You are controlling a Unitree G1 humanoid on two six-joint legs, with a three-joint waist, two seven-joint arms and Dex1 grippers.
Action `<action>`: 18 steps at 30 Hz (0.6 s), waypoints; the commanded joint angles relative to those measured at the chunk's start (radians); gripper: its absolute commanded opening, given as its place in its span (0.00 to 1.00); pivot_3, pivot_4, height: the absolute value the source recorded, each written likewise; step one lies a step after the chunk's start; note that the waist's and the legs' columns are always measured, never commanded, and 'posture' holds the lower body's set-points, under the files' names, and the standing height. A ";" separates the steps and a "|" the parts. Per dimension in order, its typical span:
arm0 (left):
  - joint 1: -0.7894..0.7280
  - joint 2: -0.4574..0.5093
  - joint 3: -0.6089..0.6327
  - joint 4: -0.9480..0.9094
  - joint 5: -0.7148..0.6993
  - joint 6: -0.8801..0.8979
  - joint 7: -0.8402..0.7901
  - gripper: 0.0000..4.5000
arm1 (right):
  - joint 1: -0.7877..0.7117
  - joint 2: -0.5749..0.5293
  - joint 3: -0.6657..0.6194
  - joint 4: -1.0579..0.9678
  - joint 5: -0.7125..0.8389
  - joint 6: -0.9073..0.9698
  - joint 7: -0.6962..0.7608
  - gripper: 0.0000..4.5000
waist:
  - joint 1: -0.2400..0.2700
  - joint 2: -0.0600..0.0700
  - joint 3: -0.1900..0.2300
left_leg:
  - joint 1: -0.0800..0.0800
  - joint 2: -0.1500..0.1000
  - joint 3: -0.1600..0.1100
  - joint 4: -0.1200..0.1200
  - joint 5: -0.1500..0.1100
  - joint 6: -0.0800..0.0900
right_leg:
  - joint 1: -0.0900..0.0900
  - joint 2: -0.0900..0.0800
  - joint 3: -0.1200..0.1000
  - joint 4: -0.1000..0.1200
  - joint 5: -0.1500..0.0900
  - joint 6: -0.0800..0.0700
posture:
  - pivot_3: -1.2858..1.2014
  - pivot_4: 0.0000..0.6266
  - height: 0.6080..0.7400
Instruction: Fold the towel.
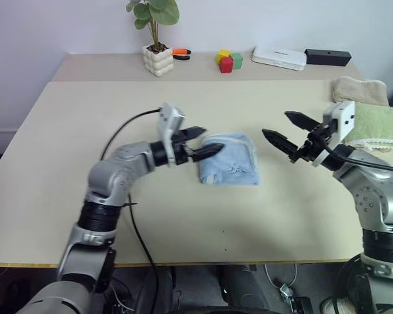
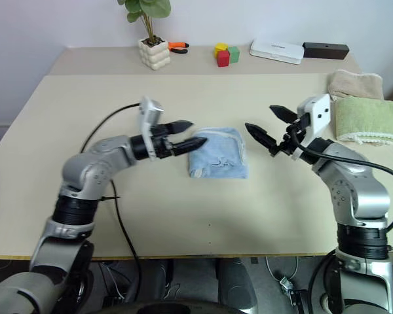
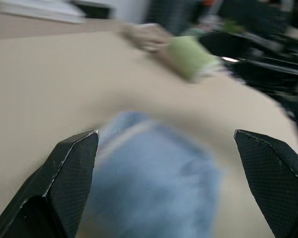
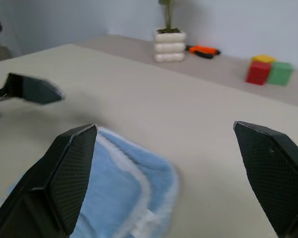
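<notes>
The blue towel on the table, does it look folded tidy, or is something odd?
The towel is folded into a small bundle, but unevenly: its edges do not line up and the hem curves along one side. Nothing is spilled or damaged.

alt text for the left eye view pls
A folded light blue towel lies on a beige table, with the left gripper and right gripper open either side of it. Green towel and beige towel sit far right.
</notes>
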 commanded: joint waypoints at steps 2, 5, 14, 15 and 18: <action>0.043 0.039 0.043 -0.041 0.007 -0.053 -0.024 1.00 | -0.048 0.086 0.085 -0.113 0.046 0.032 -0.025 0.70 | 0.001 0.000 0.000 | 0.000 0.000 0.000 0.000 0.000 0.000 | 0.000 0.000 0.000 0.000 0.000 0.000 | 0.52 0.24 1.00; 0.069 0.056 0.036 -0.048 0.022 -0.067 -0.028 1.00 | -0.059 0.121 0.115 -0.115 0.041 0.040 -0.039 0.38 | 0.007 0.000 0.000 | -0.002 0.000 -0.001 0.000 0.000 0.000 | -0.001 0.000 -0.001 0.000 0.000 0.000 | 0.52 0.24 1.00; 0.018 -0.052 0.058 -0.033 -0.032 -0.037 0.036 0.48 | -0.087 0.130 0.121 -0.071 0.018 0.017 -0.045 0.00 | 0.004 0.000 0.000 | -0.003 0.000 -0.002 0.002 0.000 0.000 | -0.001 0.000 -0.002 0.000 0.000 0.000 | 0.52 0.24 1.00; 0.017 -0.057 0.052 -0.033 -0.026 -0.039 0.035 0.35 | -0.088 0.130 0.122 -0.068 0.013 0.012 -0.046 0.00 | 0.003 0.000 0.000 | -0.003 0.000 -0.002 0.002 0.000 0.000 | -0.001 0.000 -0.002 0.000 0.000 0.000 | 0.52 0.24 1.00; 0.012 -0.070 0.040 -0.015 -0.010 -0.050 0.035 0.01 | -0.086 0.139 0.122 -0.057 -0.007 -0.007 -0.061 0.00 | -0.002 0.000 0.000 | -0.002 0.000 -0.002 0.000 0.000 0.000 | -0.001 0.000 -0.002 0.001 0.000 0.000 | 0.52 0.24 1.00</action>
